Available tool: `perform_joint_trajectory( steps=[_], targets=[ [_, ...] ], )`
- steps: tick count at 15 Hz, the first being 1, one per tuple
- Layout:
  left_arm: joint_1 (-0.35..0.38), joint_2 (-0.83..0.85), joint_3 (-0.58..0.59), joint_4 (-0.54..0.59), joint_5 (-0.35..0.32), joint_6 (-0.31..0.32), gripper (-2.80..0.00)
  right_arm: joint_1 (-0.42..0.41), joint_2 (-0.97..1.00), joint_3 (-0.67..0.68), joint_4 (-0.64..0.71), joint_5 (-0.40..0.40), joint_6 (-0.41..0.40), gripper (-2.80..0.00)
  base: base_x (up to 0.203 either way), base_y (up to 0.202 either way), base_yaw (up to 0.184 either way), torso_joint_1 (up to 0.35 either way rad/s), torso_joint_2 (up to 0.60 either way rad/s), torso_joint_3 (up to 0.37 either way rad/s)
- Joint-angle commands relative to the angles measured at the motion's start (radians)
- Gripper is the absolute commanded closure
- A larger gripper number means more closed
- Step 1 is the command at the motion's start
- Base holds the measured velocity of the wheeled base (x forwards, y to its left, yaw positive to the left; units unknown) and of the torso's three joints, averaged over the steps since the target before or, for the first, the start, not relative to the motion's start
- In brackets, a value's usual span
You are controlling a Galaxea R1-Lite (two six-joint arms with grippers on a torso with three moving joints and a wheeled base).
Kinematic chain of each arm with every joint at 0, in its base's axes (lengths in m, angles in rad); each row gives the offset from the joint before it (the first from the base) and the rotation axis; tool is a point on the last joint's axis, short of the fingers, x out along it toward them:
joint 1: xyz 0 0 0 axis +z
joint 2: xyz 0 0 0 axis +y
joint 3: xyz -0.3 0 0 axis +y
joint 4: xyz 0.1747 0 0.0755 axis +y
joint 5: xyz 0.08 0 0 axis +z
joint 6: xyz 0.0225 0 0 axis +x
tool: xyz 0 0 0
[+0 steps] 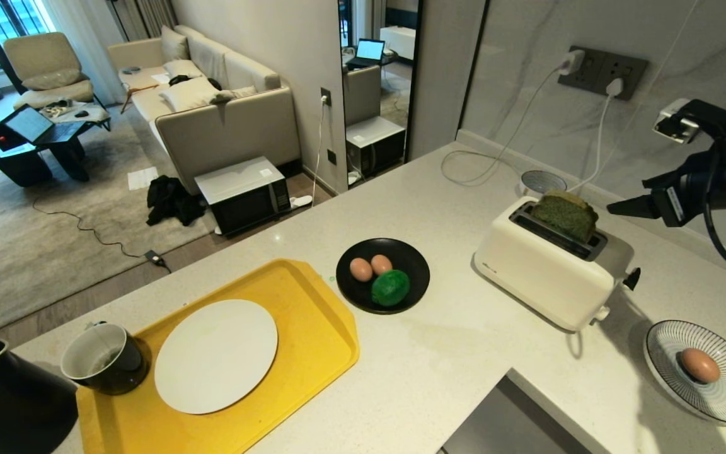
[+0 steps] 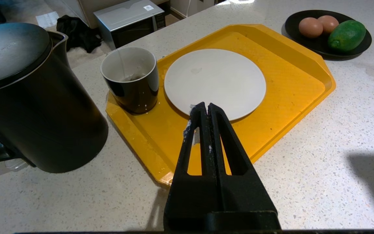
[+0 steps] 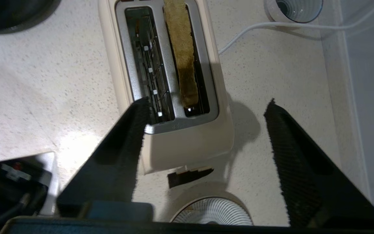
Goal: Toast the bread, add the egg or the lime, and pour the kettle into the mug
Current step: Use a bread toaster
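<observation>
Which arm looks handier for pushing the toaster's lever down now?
The right one, probably. The right gripper hangs open just above the toaster, whose lever faces that side, with the bread already in its slot. The left gripper sits shut over the yellow tray.

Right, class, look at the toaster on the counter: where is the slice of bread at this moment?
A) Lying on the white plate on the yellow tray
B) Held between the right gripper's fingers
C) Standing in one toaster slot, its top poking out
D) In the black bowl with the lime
C: the bread stands in one slot of the toaster, while the right gripper hangs open above it, holding nothing.
</observation>
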Motion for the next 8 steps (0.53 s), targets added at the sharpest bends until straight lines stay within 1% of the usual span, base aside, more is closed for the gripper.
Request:
perform_joint_trajectory(
  steps=[1, 8],
  targets=[
    [0.000, -0.001, 0.000, 0.000, 0.001, 0.000, 0.00, -0.007, -0.106, 0.041, 0.001, 0.004, 0.082, 0.00, 0.000, 0.000, 0.000, 0.000, 0.00, 0.000],
    [0.000, -0.001, 0.000, 0.000, 0.001, 0.000, 0.00, -0.007, -0.452, 0.243, -0.005, 0.023, 0.365, 0.00, 0.000, 0.000, 0.000, 0.000, 0.00, 0.000]
  ],
)
